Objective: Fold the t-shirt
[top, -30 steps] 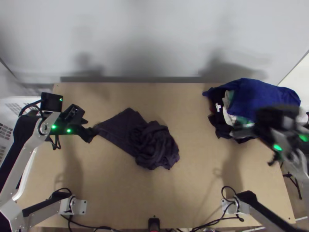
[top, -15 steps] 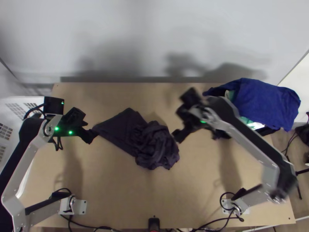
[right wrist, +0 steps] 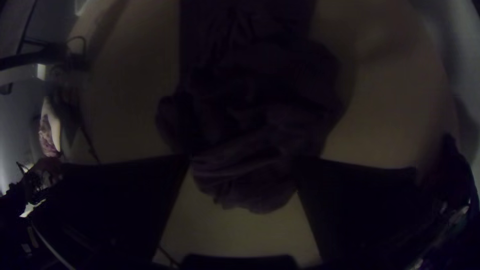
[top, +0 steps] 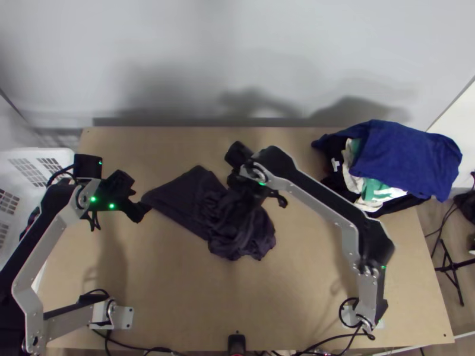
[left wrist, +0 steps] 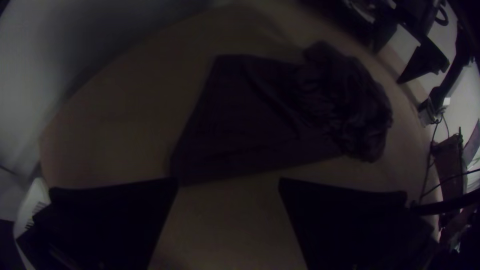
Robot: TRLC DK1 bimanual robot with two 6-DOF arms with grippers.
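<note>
Purple so dark it nears black, the t-shirt [top: 246,234] lies across the middle of the desk [top: 178,296], partly beneath the right arm. From the top view come the wider surroundings: a heap of clothes with a blue garment [top: 409,157] on top and white-and-green cloth [top: 374,190] peeping out, at the desk's far right; and a white basket [top: 29,169] beyond its left edge.

The left tool [top: 143,212] hangs at the shirt's left corner; the left wrist view adds that its fingers stand wide apart, released, with bare wood between them (whether they touch the cloth, one cannot tell). The right tool [top: 243,199] is over the rumpled part, and in the right wrist view it, too, stands released, wrinkled cloth visible between its parted fingers.

As for the shirt itself, one side lies as a fairly smooth, flat panel tapering towards the left tool. The other is a thick, bunched heap (rather like a loose rosette), its ridges curling over one another. Neither sleeves nor collar can be made out.
</note>
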